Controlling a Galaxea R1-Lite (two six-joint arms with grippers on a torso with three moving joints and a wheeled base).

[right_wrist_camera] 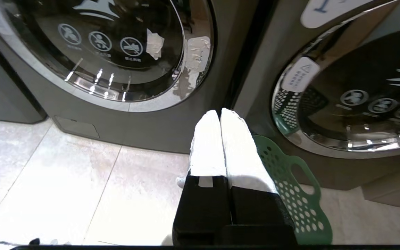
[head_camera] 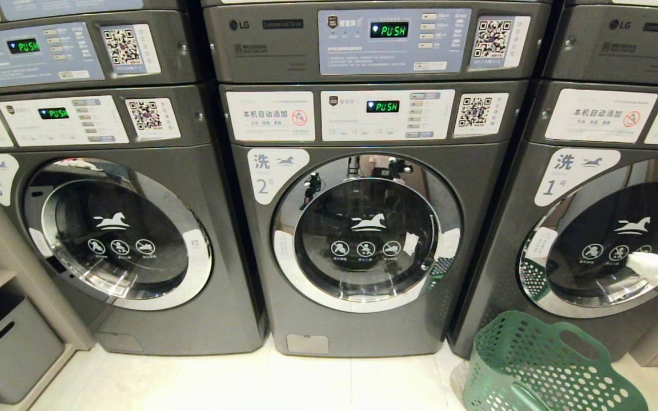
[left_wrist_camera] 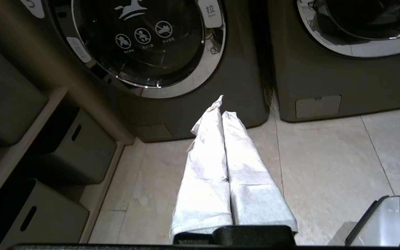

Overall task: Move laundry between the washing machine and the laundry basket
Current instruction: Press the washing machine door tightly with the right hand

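We face the washer [head_camera: 363, 228] marked 2, its door shut, with the basket [head_camera: 540, 365] on the floor to its right, placed near for loading. No laundry shows, so we cannot tell where it lies. Our right gripper [right_wrist_camera: 219, 113] hangs above the basket's rim, jaws pressed together and empty; our left gripper [left_wrist_camera: 222, 104] points at the floor before machine 3 [left_wrist_camera: 141, 41], likewise closed.
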